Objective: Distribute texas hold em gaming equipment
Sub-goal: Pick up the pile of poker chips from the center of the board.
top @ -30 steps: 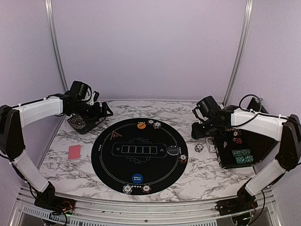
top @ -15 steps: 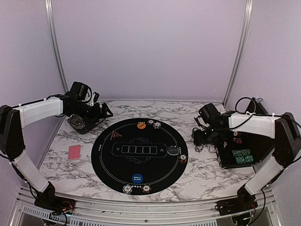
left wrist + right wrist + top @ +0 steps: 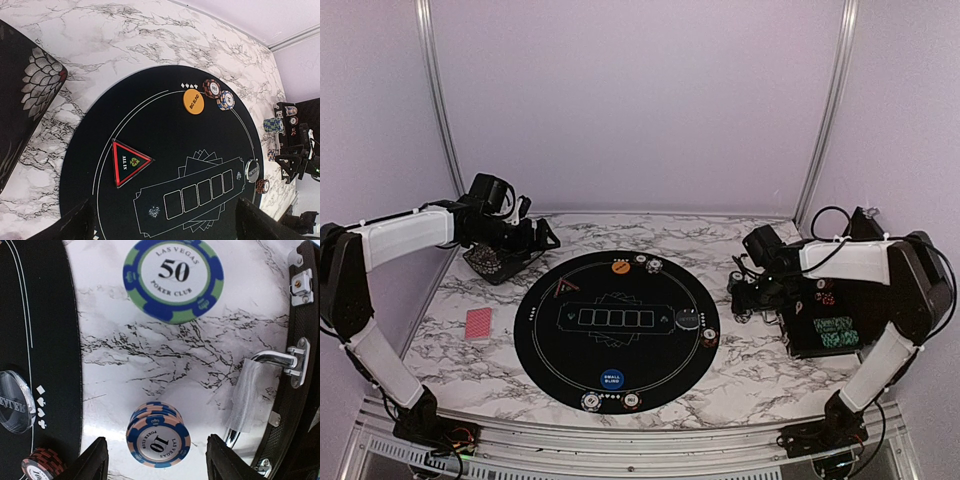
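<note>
My right gripper is open, low over the marble beside the mat, its fingers on either side of a short stack of blue-and-pink "10" chips. A tall stack of green-and-blue "50" chips stands farther out. From above, the right gripper is between the round mat and the chip case. My left gripper is open and empty, raised at the back left. On the mat lie the triangular "ALL IN" marker, the orange button and two chip stacks. Red-backed cards lie left of the mat.
The big round black mat carries a blue button, a dealer button and chips at its near rim. The open black chip case stands at the right, its handle close to my right fingers. A black patterned box sits under the left arm.
My right gripper has come down and toward the near side, over the chips on the marble beside the case. The left arm has not moved.
</note>
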`<act>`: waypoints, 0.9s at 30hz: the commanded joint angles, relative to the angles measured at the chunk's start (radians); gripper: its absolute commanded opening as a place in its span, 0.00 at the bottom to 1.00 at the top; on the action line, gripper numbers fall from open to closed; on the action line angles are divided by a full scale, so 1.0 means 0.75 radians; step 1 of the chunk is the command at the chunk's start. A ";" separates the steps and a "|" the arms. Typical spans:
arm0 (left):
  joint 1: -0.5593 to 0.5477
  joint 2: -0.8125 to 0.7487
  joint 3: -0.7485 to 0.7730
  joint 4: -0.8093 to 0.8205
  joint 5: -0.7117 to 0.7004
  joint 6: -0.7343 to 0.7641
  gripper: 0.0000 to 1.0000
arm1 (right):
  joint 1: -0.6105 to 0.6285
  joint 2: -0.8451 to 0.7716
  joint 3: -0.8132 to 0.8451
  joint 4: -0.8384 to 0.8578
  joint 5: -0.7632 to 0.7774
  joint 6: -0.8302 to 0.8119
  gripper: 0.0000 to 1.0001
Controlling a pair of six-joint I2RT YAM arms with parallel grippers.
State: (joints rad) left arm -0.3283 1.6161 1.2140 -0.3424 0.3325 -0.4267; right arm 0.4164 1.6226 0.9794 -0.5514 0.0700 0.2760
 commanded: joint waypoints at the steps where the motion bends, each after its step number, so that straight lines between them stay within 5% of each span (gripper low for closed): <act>1: -0.004 0.001 -0.011 -0.004 0.007 0.006 0.99 | -0.023 0.024 -0.014 0.035 -0.019 -0.015 0.65; 27: -0.004 0.003 -0.017 -0.002 0.003 0.006 0.99 | -0.034 0.130 0.001 0.014 0.000 -0.039 0.55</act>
State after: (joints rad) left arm -0.3283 1.6165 1.2137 -0.3424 0.3325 -0.4267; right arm 0.3988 1.7027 0.9634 -0.5274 0.0582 0.2539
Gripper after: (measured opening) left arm 0.989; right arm 0.558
